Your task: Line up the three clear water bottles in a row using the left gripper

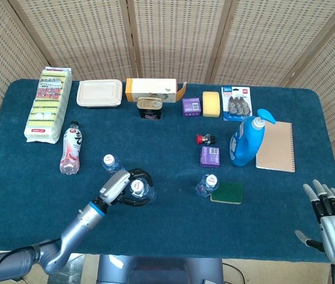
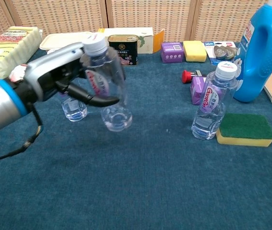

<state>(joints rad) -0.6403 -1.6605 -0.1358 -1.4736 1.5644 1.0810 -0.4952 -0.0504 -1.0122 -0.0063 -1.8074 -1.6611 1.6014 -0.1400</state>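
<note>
Left hand wraps a clear ribbed bottle, held upright, its base clear of the blue-carpeted worktop. Just behind the hand stands a second bottle — partly hidden in the chest view. The third bottle stands well to the right, touching a green-and-yellow sponge, with a small purple box behind it and a blue detergent jug beside. Right hand hovers above the worktop's near right corner, fingers spread, holding nothing.
</note>
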